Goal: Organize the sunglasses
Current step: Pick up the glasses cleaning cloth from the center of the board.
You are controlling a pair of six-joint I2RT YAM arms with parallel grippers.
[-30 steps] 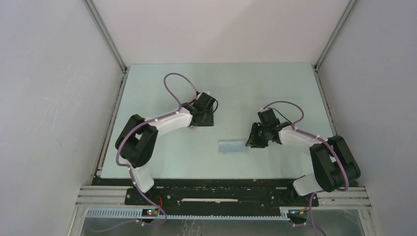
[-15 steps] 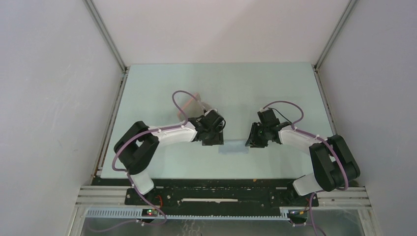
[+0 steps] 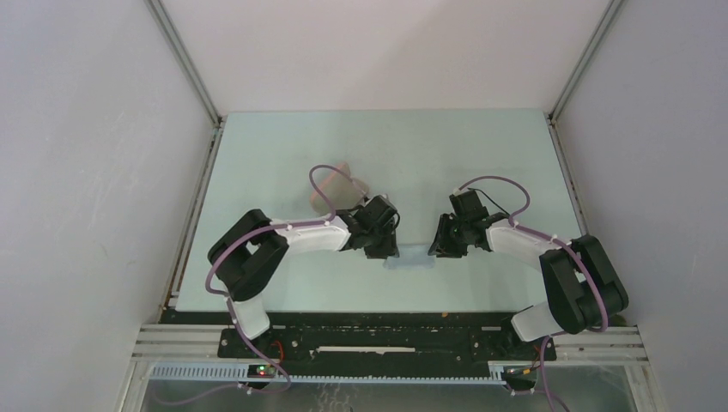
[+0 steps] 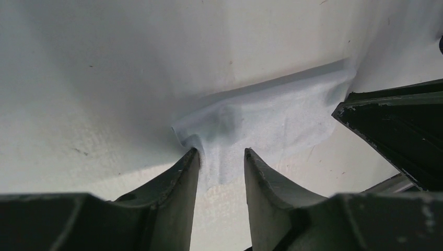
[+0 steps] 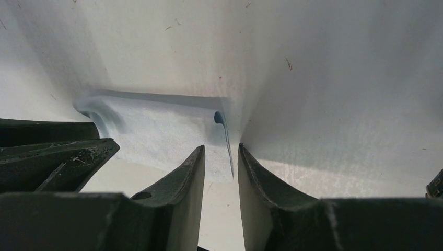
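The sunglasses are out of view. A small grey-blue cloth (image 3: 410,256) lies flat on the table between my two grippers. My left gripper (image 3: 384,249) stands at the cloth's left end. In the left wrist view its jaws (image 4: 221,152) are apart, and the wrinkled corner of the cloth (image 4: 271,115) is bunched between the tips. My right gripper (image 3: 439,247) is at the cloth's right end. Its jaws (image 5: 220,147) are also apart and straddle a curled-up edge of the cloth (image 5: 162,128).
A salmon-pink case (image 3: 339,184) lies behind the left gripper, partly hidden by the purple cable. Each wrist view shows the other gripper's black finger (image 4: 397,130) (image 5: 52,151) close by. White walls stand around the pale green table (image 3: 481,146).
My left arm has swung from the pink case back and right to the cloth's left end, and the case now lies mostly uncovered. The right arm has hardly moved.
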